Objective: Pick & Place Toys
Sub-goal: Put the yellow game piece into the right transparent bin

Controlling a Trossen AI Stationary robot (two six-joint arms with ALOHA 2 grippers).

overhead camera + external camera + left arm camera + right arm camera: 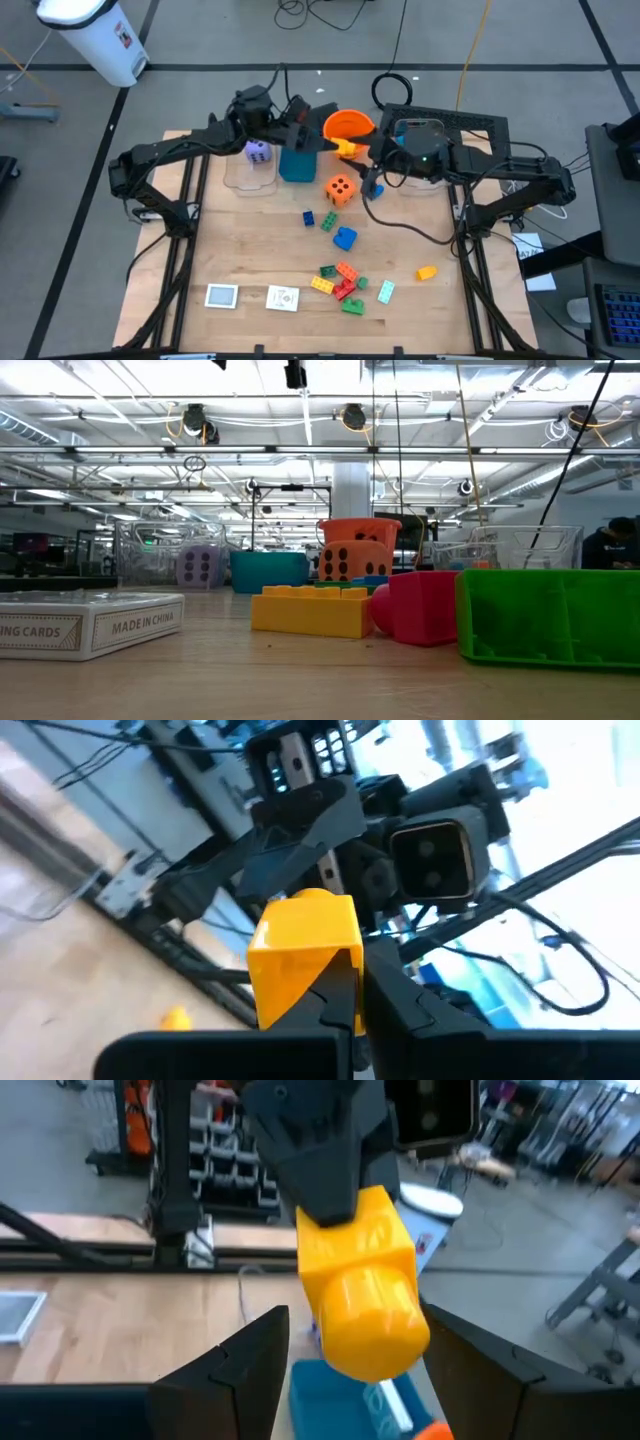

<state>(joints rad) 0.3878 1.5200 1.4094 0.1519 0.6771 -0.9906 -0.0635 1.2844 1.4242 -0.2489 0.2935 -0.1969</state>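
A yellow brick (347, 148) hangs in the air at the table's far middle, beside the orange bucket (348, 123) and above the teal box (297, 165). My left gripper (333, 146) is shut on it; in the left wrist view the brick (300, 945) sits at my fingertips. My right gripper (368, 158) faces it from the right and is open. In the right wrist view its two fingers (250, 1365) stand on either side of the brick's rounded free end (375, 1320) without touching it. More toys lie on the table: an orange die (340, 190), loose bricks (340, 280) and white cards (222, 296). My left gripper pinches one end of the yellow brick (335, 1230) between its two fingers (310, 1160). The fingers come about level from the table's left. The brick is lifted clear and its other end sticks out toward my right gripper.
A purple die (257, 152) sits in the clear bin (250, 175) at the far left. A second clear bin (430, 185) stands at the far right. A blue brick (345, 238) and an orange one (427, 272) lie mid-table. A card box (90, 622) lies near the front.
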